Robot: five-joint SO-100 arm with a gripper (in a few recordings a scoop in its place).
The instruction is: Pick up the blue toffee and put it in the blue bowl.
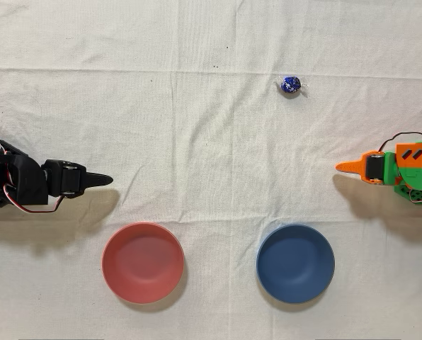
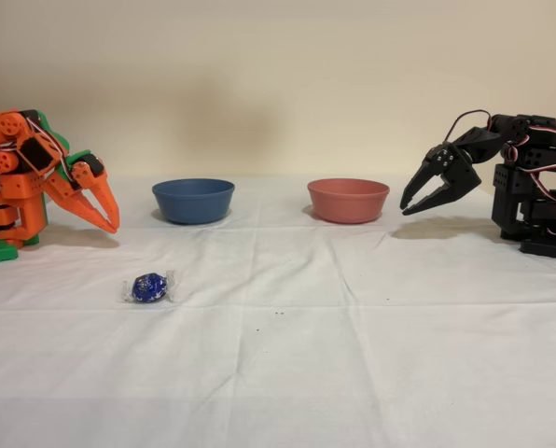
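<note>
Blue toffee [image 1: 291,86] lies alone on the white cloth [image 1: 197,127], well apart from both bowls and from the orange gripper [image 1: 347,168]. In the overhead view, taking the gripper's tip as the clock centre, the sweet sits at about 11 o'clock, up and to the left of where the closed point is aimed, which is straight toward 9. The blue bowl [image 1: 295,263] is at about 7 o'clock from that same tip, so toffee and bowl fall on opposite sides of the line along which the arm points. From the toffee, the bowl lies at 6 o'clock, almost directly below it in that view.

In the fixed view the orange gripper [image 2: 110,222] hangs tilted downward with its two fingers together at the tips, holding nothing, above the cloth and not touching it. The toffee [image 2: 149,287] rests nearer the camera than the gripper, its clear twisted ends sticking out to left and right, so its long axis runs roughly across that picture. The blue bowl [image 2: 193,200] stands empty behind it, beside the pink-red bowl [image 2: 348,200].

The orange arm is plainly the nearer one; the black arm [image 1: 27,184] stands idle on the far side. I judge the reach has not begun, and that it calls for a swing of the base toward 11 o'clock with the jaws opened first
</note>
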